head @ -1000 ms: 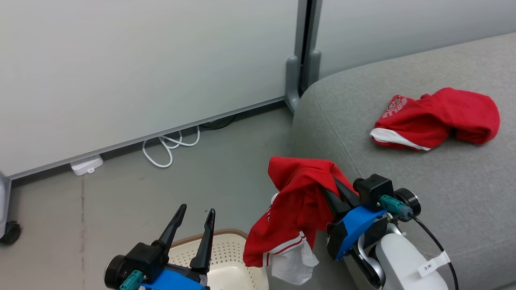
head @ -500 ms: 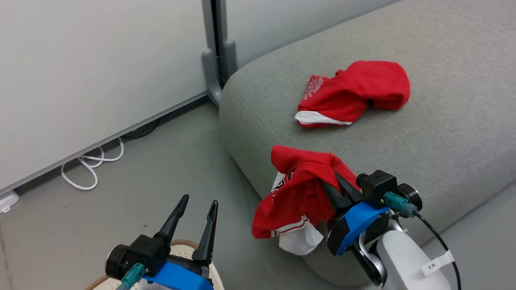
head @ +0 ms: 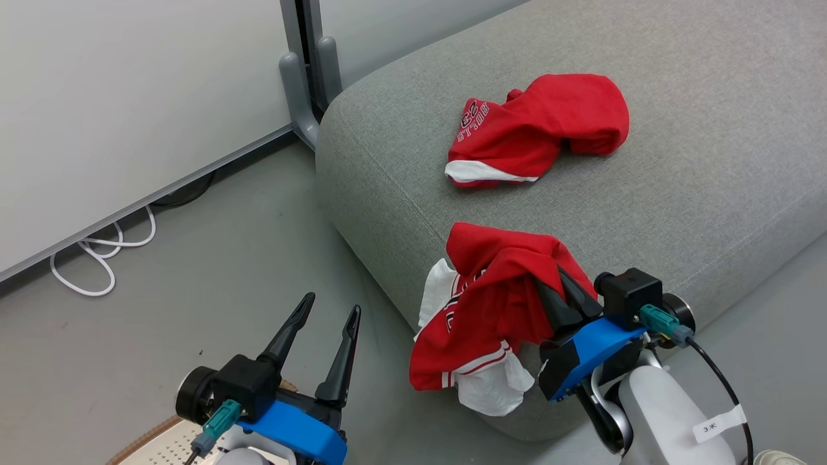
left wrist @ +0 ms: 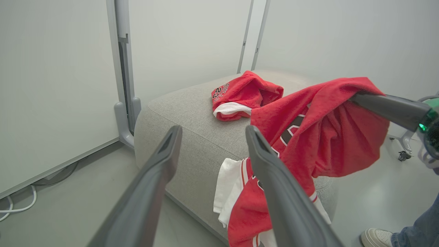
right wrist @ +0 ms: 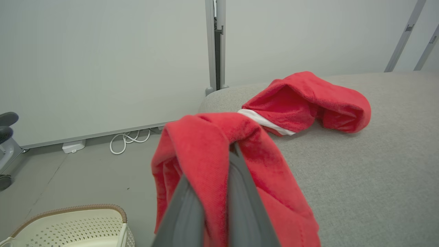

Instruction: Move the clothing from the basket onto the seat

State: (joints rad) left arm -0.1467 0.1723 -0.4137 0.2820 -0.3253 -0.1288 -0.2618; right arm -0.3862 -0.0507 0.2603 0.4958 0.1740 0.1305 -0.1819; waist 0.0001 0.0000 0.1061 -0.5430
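The right claw [head: 563, 284] is clenching a crumpled red white-trimmed jersey [head: 491, 303] at the near corner of the big light grey fabric sofa [head: 678, 213], presumably to drop it near the other red jersey [head: 543, 129] lying farther back, while the left claw [head: 332, 303] is hanging spread and empty.

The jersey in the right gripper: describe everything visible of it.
The held jersey is red, soft-looking fabric with white trim, striped hems and dark printed lettering. It hangs bunched from the shut right gripper, which pinches its upper fold. It dangles at the front corner of the grey sofa, above the floor; whether it touches the sofa is unclear.
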